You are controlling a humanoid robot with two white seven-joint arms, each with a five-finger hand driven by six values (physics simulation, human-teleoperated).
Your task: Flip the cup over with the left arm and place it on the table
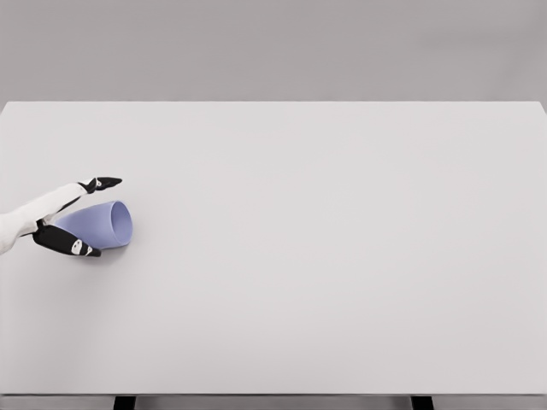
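A pale blue cup (pixel 101 224) lies on its side on the white table (pixel 325 256) at the far left, its open mouth facing right. My left hand (pixel 101 216) reaches in from the left edge and straddles the cup's closed end. One black-tipped finger (pixel 101 183) stretches out above the cup with a small gap to its wall. The thumb (pixel 68 243) lies along the cup's lower side, close to or touching it. The fingers are spread rather than clamped. The right arm is out of view.
The table's front edge runs along the bottom of the picture, with two dark legs (pixel 125 402) showing beneath it. A plain grey wall stands behind the table's far edge.
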